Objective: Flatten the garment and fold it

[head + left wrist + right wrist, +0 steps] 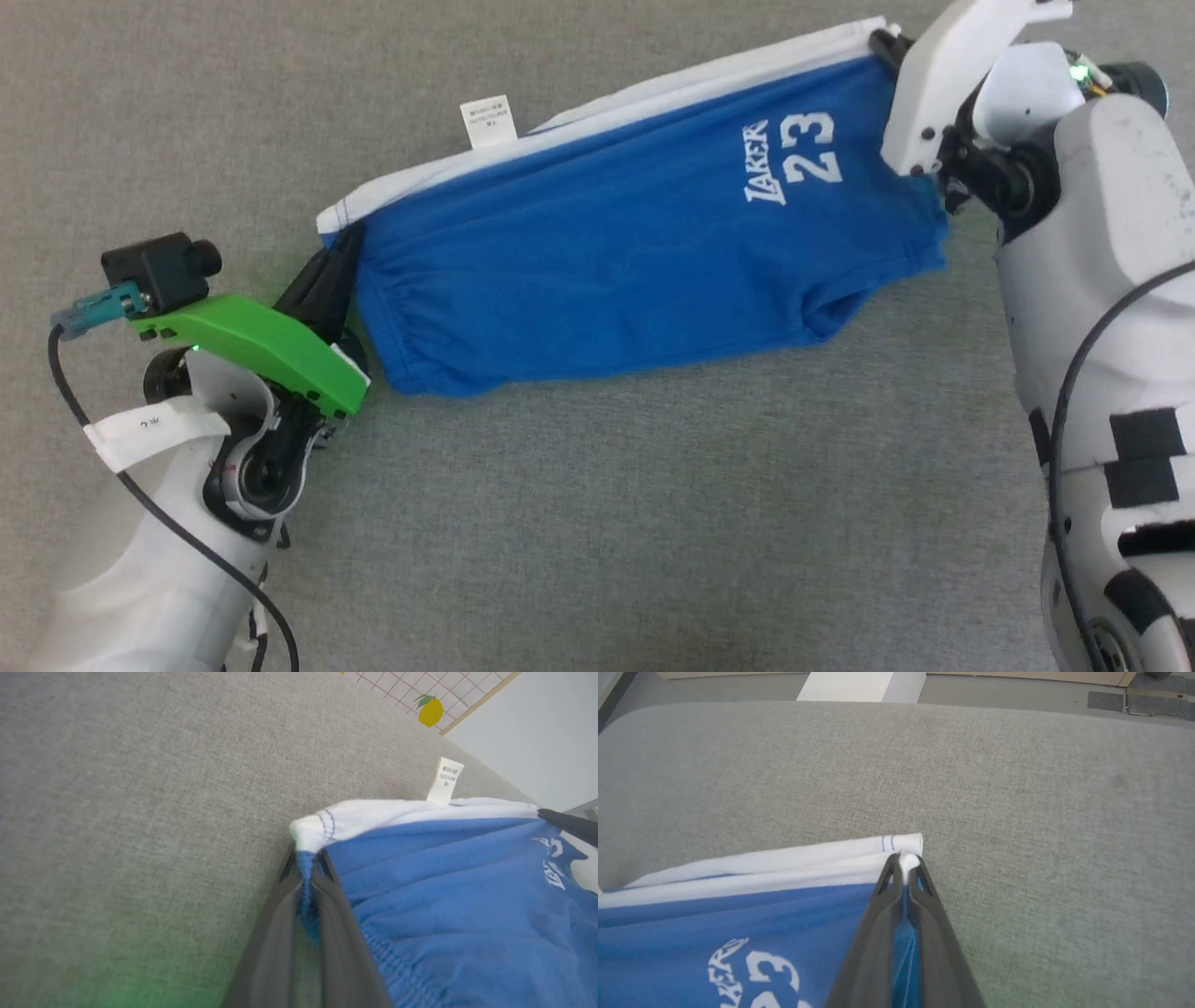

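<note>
The left arm [140, 560] is a pale rounded shell with a bright green wedge cover [252, 350], a small black box camera [159, 266] with a teal plug [98, 306], a thin black cable [168, 523] and a marked strip of white tape [154, 431]. The right arm [1111, 280] is white with black square patches [1144, 457], a white wrist cover [943, 84] with dark screws, and a green light [1078, 70]. The left gripper [347, 241] and right gripper [879, 42] have tapered dark grey fingers [875, 942] with slotted tips.

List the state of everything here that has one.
shorts, unfolded, pulled straight by the two top corners, print side up.
tag, sticking out past the white waistband.
left fingers, shut on the waistband's left corner.
right fingers, shut on the waistband's right corner.
</note>
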Available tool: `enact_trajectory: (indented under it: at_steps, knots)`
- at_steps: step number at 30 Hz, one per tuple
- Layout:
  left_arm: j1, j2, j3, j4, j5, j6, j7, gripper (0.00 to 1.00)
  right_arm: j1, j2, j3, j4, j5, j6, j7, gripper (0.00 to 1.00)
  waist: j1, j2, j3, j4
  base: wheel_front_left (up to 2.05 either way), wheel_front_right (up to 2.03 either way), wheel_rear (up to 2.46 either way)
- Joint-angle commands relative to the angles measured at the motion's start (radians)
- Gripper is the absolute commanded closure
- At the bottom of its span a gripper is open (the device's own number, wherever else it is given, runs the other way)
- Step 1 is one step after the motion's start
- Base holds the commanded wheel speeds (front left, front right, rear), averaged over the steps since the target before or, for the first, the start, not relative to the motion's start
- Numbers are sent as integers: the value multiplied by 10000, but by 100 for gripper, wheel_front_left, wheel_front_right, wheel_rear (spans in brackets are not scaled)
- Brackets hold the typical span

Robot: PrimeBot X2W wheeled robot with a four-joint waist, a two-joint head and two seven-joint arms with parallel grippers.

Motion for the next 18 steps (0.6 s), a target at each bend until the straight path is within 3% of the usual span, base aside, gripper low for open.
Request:
enact_trajectory:
  at_steps: [1,6,7,8,9,10,18]
  knots:
    - [-157,39,29,122,-83,-32,-48,100,-271,-105,5,166,-172,-21,-89,100,-1,0,240,152,0,0,0]
    - [-235,-52,-14,238,-111,-176,-103,100,-560,-105,204,719,-316,-21,-298,100,-1,0,316,197,0,0,0]
    - [-247,-67,-13,257,-124,-202,-118,92,-610,-105,273,814,-286,-21,-372,100,-1,0,313,203,0,0,0]
    - [-256,-74,-14,268,-135,-217,-118,70,-651,-105,327,875,-228,-21,-450,84,-1,0,307,211,0,0,0]
    - [-262,-84,-18,277,-156,-241,-110,14,-685,-105,406,943,-144,-21,-574,41,-1,0,273,219,0,0,0]
    - [-265,-88,4,279,-173,-246,-132,0,-706,-105,447,999,-109,-21,-674,0,-1,0,237,217,0,0,0]
    - [-99,209,127,-29,276,47,-662,0,-700,-105,571,1121,-110,-21,-1852,0,-1,0,-744,78,0,0,0]
